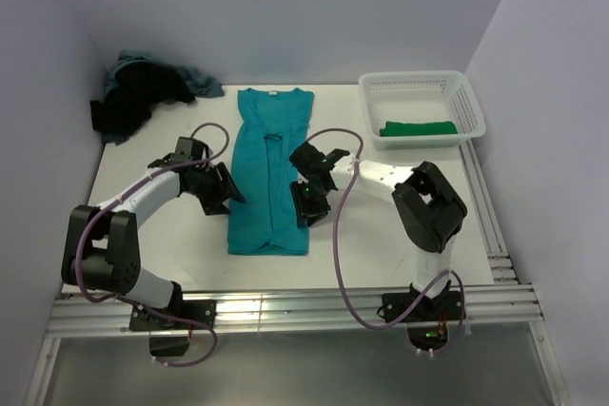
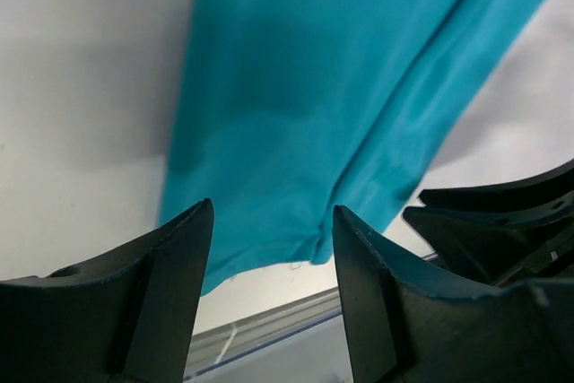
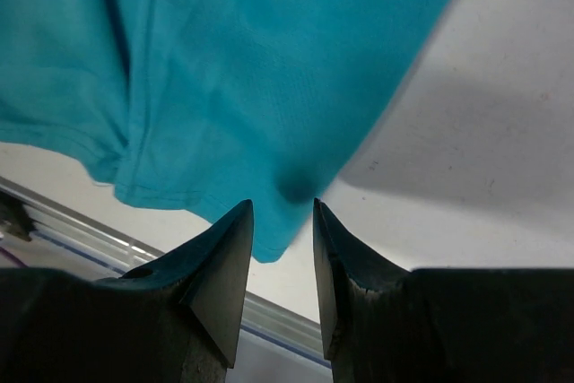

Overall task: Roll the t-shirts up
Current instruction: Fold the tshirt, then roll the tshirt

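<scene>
A bright teal t-shirt (image 1: 271, 173) lies flat in the middle of the table, folded lengthwise into a long strip with its collar at the far end. My left gripper (image 1: 226, 195) hovers at its left edge near the hem, open and empty. My right gripper (image 1: 309, 204) is at the strip's right edge, also open with nothing between its fingers. In the left wrist view the teal t-shirt (image 2: 314, 87) lies beyond the left gripper (image 2: 272, 206). The right wrist view has the hem corner of the teal t-shirt (image 3: 251, 69) just beyond the right gripper (image 3: 281, 203).
A white lattice basket (image 1: 466, 102) at the back right holds a folded green t-shirt (image 1: 419, 127). A heap of black and dusty blue t-shirts (image 1: 143, 92) sits in the back left corner. Metal rails (image 1: 285, 306) run along the table's near edge.
</scene>
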